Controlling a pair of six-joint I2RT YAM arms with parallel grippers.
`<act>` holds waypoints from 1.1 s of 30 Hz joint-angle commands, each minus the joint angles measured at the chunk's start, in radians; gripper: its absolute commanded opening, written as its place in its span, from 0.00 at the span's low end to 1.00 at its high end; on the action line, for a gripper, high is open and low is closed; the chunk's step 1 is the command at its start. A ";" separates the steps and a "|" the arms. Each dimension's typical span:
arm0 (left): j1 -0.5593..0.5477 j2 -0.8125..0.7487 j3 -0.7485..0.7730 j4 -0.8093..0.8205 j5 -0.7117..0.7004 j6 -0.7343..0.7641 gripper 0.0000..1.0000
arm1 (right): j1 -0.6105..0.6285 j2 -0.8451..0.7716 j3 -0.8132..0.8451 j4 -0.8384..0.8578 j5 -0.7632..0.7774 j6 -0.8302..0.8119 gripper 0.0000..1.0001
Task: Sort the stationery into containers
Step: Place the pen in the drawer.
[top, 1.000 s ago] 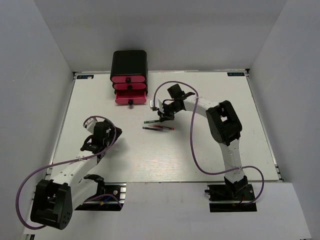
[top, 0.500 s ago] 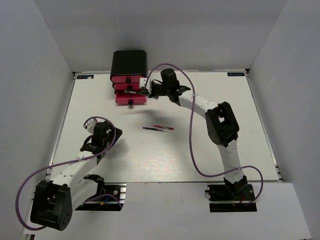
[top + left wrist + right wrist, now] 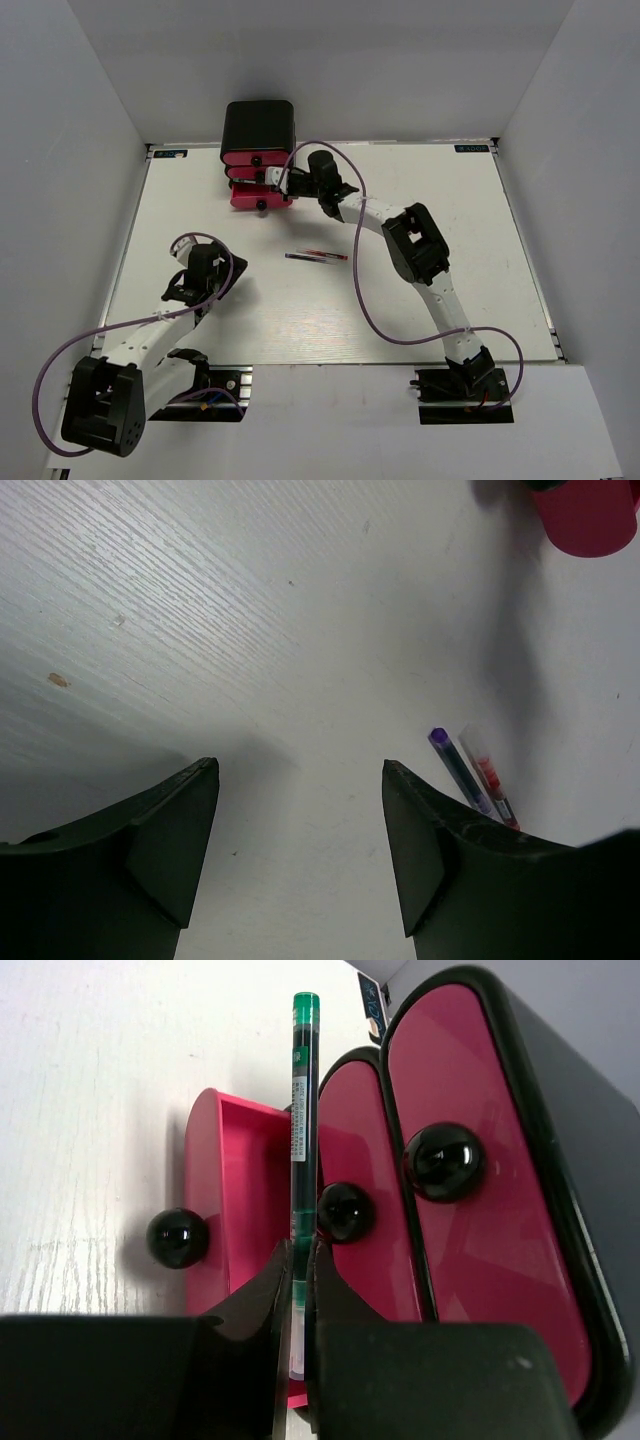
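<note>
At the table's back edge, cabinet (image 3: 258,125): black, with three pink drawers; the bottom drawer (image 3: 215,1190) stands open.
Right gripper (image 3: 298,1260): fingers clamped on a green pen (image 3: 300,1110), at the cabinet's front.
Green pen: nipped near one end, the rest pointing across the open drawer.
Left gripper (image 3: 300,770): fingers spread, nothing between them, low over the table (image 3: 420,300) at near left.
Blue pen (image 3: 455,765), red pen (image 3: 490,780): side by side, mid-table.

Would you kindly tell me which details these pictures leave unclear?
- Lower end of the green pen: hidden between the right fingers, right wrist view.
- Inside of the bottom drawer: partly behind them there; too small overhead.
- Blue pen and red pen: near ends hidden behind a left finger, left wrist view.
</note>
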 commanded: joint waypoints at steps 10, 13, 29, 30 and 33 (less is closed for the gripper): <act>-0.003 0.033 0.033 0.035 0.044 0.008 0.77 | -0.001 0.037 0.002 0.143 -0.027 -0.051 0.12; -0.003 0.033 0.042 0.035 0.065 0.008 0.77 | -0.005 0.055 0.007 0.143 -0.028 -0.057 0.15; -0.012 0.053 0.060 0.070 0.140 0.017 0.77 | -0.009 -0.003 -0.106 0.218 -0.030 -0.035 0.48; -0.012 0.066 0.070 0.081 0.151 0.017 0.76 | -0.010 -0.059 -0.135 0.254 -0.033 -0.022 0.44; -0.012 0.108 0.080 0.136 0.208 0.017 0.64 | -0.015 -0.215 -0.296 0.307 -0.053 0.039 0.30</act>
